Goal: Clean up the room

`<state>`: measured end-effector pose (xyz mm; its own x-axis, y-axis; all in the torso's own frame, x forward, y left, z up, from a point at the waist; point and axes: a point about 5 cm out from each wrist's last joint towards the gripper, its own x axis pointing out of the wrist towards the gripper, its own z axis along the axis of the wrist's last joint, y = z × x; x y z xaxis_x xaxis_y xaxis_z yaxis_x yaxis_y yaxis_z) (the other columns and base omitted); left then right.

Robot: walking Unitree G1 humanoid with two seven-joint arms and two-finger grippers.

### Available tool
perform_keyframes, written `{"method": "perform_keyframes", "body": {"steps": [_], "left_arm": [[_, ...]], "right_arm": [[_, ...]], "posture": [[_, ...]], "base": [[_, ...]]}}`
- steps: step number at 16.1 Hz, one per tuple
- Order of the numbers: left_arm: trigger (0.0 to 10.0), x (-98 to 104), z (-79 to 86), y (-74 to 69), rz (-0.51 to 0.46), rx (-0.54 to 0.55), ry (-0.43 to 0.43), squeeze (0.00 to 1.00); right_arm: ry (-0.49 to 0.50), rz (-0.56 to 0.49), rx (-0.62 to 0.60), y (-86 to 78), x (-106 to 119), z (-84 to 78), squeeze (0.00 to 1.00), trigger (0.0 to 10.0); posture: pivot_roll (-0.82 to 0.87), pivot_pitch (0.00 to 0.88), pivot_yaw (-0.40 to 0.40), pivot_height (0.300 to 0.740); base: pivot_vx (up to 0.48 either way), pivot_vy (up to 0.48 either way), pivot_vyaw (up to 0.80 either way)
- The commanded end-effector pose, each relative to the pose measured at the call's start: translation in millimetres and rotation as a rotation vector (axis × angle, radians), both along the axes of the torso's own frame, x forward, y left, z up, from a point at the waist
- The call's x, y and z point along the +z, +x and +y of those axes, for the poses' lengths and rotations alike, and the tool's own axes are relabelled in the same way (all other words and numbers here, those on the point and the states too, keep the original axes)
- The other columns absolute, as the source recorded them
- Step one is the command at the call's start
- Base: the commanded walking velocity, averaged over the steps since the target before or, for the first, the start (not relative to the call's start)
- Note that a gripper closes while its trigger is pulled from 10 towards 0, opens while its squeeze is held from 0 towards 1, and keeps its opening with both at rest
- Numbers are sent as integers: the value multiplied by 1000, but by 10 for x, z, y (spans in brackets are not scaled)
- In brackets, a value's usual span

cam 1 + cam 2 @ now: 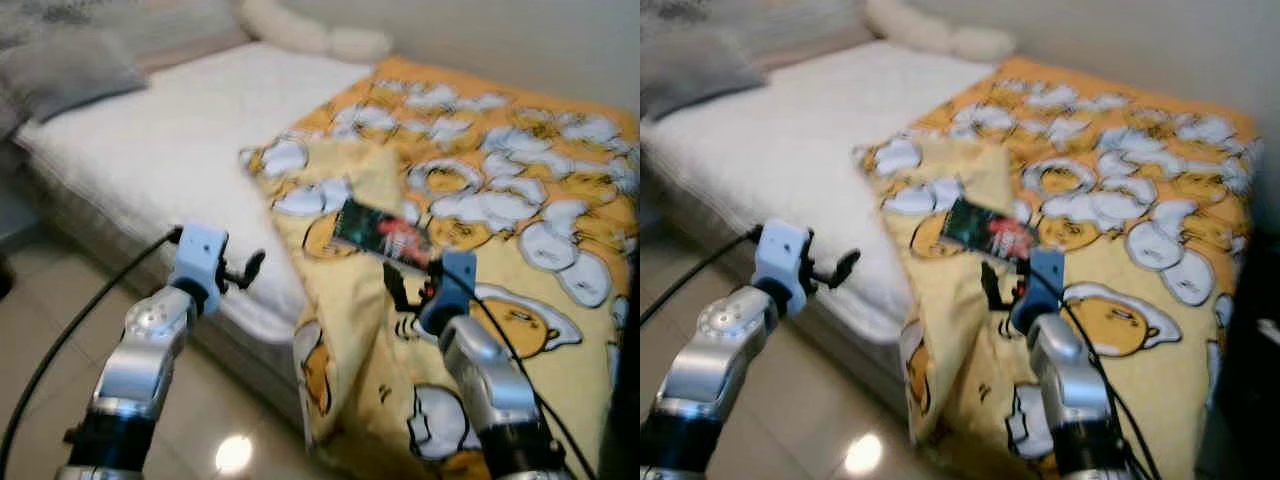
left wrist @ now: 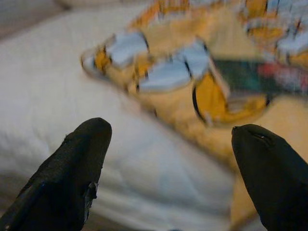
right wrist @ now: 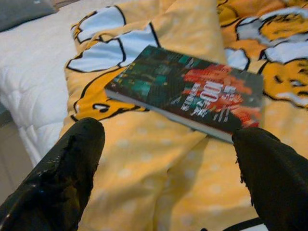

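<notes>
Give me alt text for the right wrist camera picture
A dark book with white lettering lies flat on a yellow cartoon blanket. The right end effector is open in front of it, not touching.

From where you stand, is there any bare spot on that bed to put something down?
Yes. The white mattress is bare between the grey pillow and the yellow blanket. The blanket is rumpled and holds a book, with the right gripper open just short of it, so that side is crowded. The left gripper, open, hangs by the bed's edge.

Book (image 3: 192, 94) cover: "100" legible, perhaps; rest blurred.
</notes>
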<state>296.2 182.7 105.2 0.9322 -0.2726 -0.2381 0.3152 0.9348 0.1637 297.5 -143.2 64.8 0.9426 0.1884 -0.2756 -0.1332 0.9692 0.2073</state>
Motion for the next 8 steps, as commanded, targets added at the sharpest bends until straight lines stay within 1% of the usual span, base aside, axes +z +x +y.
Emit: {"method": "perform_keyframes", "body": {"steps": [1, 8], "left_arm": [[10000, 32, 4, 21, -11, 2, 12, 0], [10000, 23, 1, 23, -9, 7, 18, 0]], "right_arm": [[2, -19, 6, 34, 63, 12, 0, 10000], [4, -15, 6, 33, 60, 15, 0, 10000]], "posture": [[-11, 0, 4, 740], [-11, 0, 4, 740]], "base": [[0, 0, 0], [0, 0, 0]]}}
